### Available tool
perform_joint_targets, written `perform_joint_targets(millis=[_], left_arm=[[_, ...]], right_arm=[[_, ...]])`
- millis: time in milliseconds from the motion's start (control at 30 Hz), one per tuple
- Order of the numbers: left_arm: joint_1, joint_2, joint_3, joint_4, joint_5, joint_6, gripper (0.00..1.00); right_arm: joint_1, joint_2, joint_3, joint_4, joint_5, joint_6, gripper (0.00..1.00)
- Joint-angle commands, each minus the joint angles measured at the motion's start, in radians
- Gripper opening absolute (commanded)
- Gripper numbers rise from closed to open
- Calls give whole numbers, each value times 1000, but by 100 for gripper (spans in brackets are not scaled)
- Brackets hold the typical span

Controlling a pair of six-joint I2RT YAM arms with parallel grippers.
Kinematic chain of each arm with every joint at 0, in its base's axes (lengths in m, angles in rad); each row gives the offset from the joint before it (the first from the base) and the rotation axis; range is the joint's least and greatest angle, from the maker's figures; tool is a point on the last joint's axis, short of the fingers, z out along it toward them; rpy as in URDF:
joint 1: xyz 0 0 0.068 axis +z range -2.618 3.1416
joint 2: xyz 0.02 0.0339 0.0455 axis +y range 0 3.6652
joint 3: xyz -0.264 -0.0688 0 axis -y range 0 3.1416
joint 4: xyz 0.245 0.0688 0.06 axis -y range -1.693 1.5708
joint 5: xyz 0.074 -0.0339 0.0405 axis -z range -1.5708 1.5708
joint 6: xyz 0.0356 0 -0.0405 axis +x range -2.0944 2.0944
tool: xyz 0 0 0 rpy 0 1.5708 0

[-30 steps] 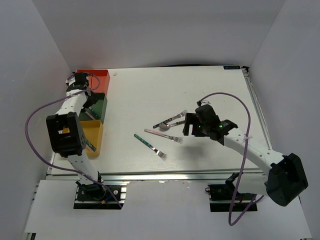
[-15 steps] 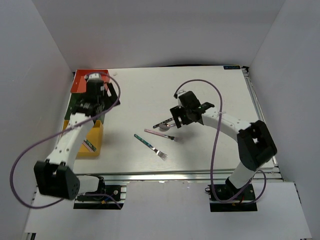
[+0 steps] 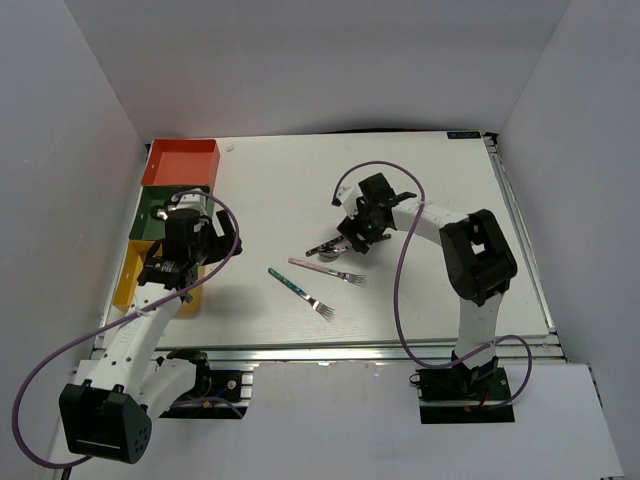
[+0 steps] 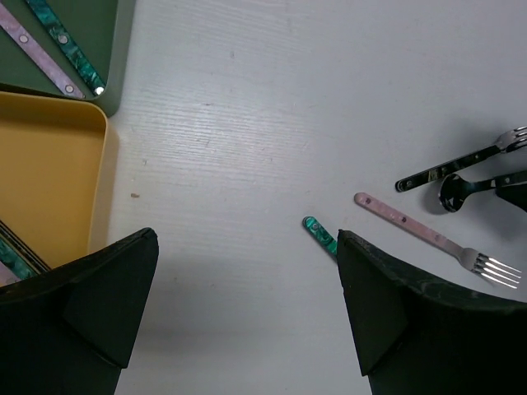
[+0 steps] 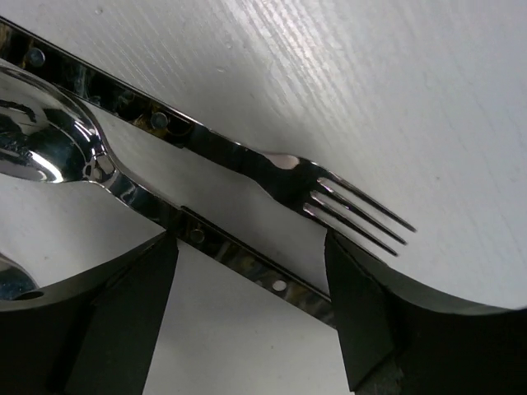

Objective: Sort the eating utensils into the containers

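The orange-red bin (image 3: 180, 162), dark green bin (image 3: 150, 205) and yellow bin (image 3: 128, 278) stand in a column at the left. My left gripper (image 3: 200, 245) is open and empty, above the yellow bin's right edge (image 4: 99, 181). The green bin (image 4: 90, 33) holds a pink-handled and a teal-handled utensil. My right gripper (image 3: 355, 233) is open and low, its jaws on either side of the dark-handled spoon's handle (image 5: 239, 255), next to the dark-handled fork (image 5: 272, 169). A pink fork (image 3: 325, 270) and a teal fork (image 3: 300, 292) lie on the table.
White walls enclose the table at the left, back and right. Purple cables loop from both arms. Utensil handles show at the yellow bin's lower left in the left wrist view (image 4: 16, 247).
My left gripper has moved up from the bins at the back left to the yellow bin's right edge. My right gripper has moved left and back onto the dark fork and spoon.
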Motion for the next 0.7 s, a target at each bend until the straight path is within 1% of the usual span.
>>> perform_joint_targets(millis=[0, 67, 133, 200, 233, 300, 333, 367, 400, 533, 567, 633, 667], left_arm=[[-6, -22, -2, 47, 25, 13, 98], [-6, -18, -5, 53, 26, 13, 98], [-6, -7, 1, 52, 26, 15, 98], [-6, 2, 1, 50, 26, 15, 98], [-5, 4, 1, 50, 29, 15, 98], [-6, 5, 1, 52, 29, 13, 98], [-5, 5, 1, 52, 31, 13, 98], [-6, 4, 1, 50, 29, 13, 98], [-6, 2, 0, 50, 28, 12, 98], [-6, -7, -3, 53, 26, 9, 98], [-5, -5, -3, 53, 25, 7, 98], [-6, -4, -3, 52, 26, 7, 98], [-6, -5, -3, 52, 26, 7, 98]], right_arm=[[-12, 58, 64, -98, -99, -81, 76], [-17, 63, 54, -115, -121, -79, 71], [-15, 37, 5, -102, -124, -69, 69], [-14, -10, -46, -54, -119, -53, 68], [-9, -27, -96, -33, -103, -47, 67], [-2, -64, -144, 6, -73, -39, 62], [3, -72, -176, 22, -58, -38, 60], [4, -78, -189, 32, -44, -36, 54], [6, -87, -200, 38, -33, -33, 50], [26, -113, -244, 81, 5, -16, 43], [29, -120, -255, 101, 14, -12, 37], [37, -123, -264, 112, 40, -6, 33], [40, -124, -269, 121, 54, 0, 28]])
